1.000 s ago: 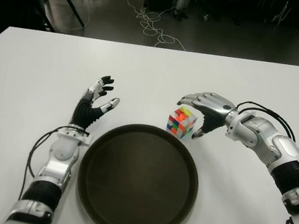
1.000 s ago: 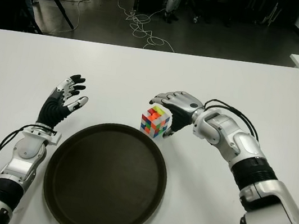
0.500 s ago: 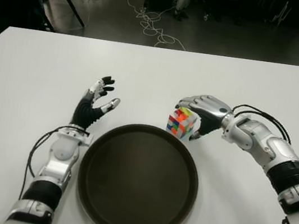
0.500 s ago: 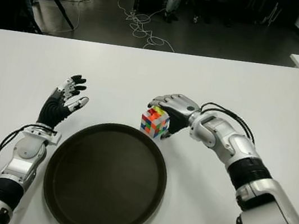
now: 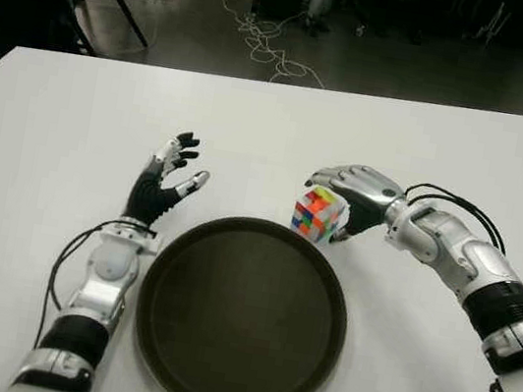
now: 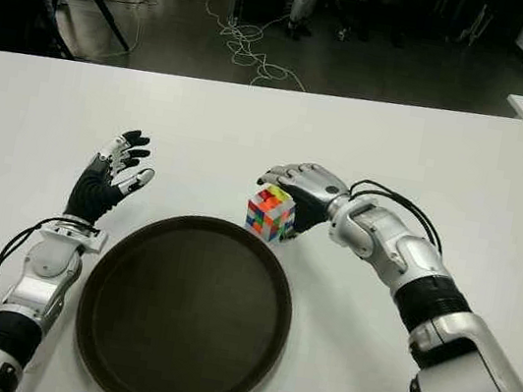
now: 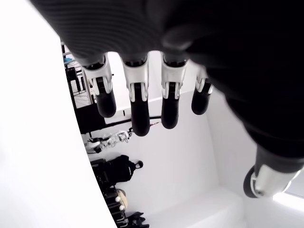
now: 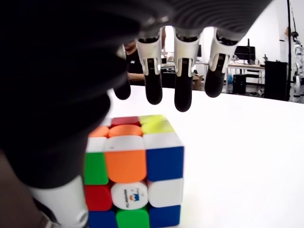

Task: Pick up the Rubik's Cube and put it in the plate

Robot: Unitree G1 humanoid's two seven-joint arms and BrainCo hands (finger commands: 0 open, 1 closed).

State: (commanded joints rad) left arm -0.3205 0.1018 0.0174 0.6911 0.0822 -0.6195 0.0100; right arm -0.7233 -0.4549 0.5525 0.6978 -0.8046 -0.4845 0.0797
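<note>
Item, Rubik's Cube [image 5: 317,213]: I see it standing on the white bench [image 5: 40,151], just beyond the far rim of the dark round plate [image 5: 240,317], not yet lifted. Item, right hand [image 5: 354,193]: over the last second I have brought it in from the cube's right side until it cups over it; fingers [image 8: 183,71] arched above the top face, thumb down beside it, still relaxed and gripping nothing, so the grasp can close next. Item, left hand [image 5: 162,183]: raised left of the plate, fingers spread wide, idle
</note>
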